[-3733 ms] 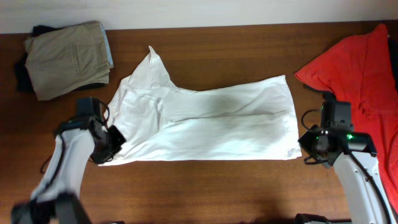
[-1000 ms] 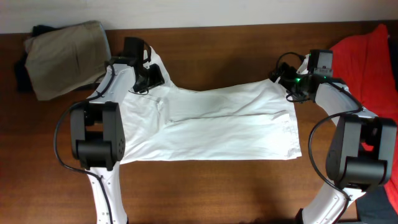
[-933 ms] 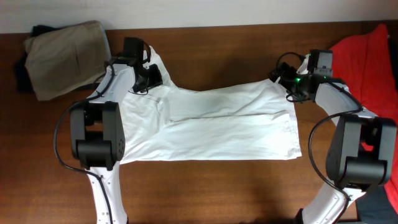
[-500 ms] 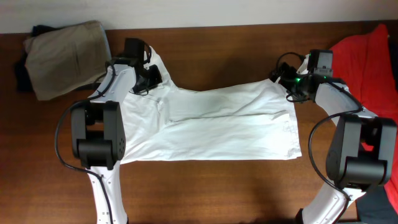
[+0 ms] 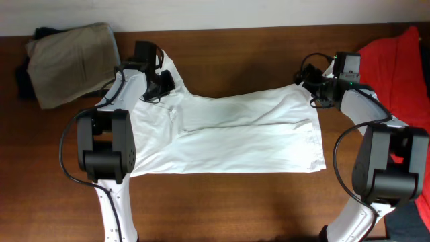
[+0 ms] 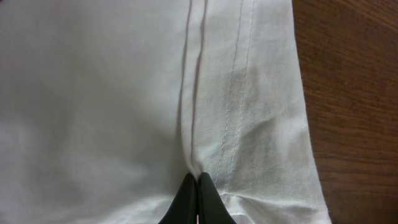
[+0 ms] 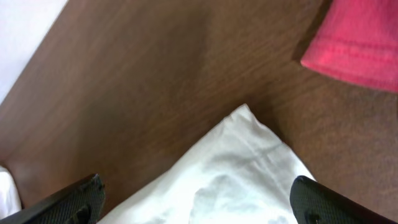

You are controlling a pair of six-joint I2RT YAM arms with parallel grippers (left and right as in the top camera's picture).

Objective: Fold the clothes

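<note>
White shirt (image 5: pixel 228 134): lies spread flat across the middle of the worktop (image 5: pixel 242 54), long side running left to right. A narrow point of cloth sticks out at its far left end, and the straight hem edge is at the right.
Left tool (image 6: pixel 198 180): at the far left end of the white shirt. The dark fingertips are pressed together on a raised ridge of the cloth beside a stitched seam, pinching it.
Right tool (image 7: pixel 199 196): at the far right corner of the white shirt, fingers spread wide. The pointed corner of cloth lies on the worktop between them, and neither finger visibly touches it.
Khaki garment (image 5: pixel 74 60): folded, at the far left corner of the worktop, apart from the white shirt.
Dark garment (image 5: pixel 23 77): under the khaki garment, showing only along its left and far edges.
Red garment (image 5: pixel 396 67): loosely heaped at the right edge of the worktop. One hemmed edge shows near the right tool in the right wrist view, not touching the white shirt.
</note>
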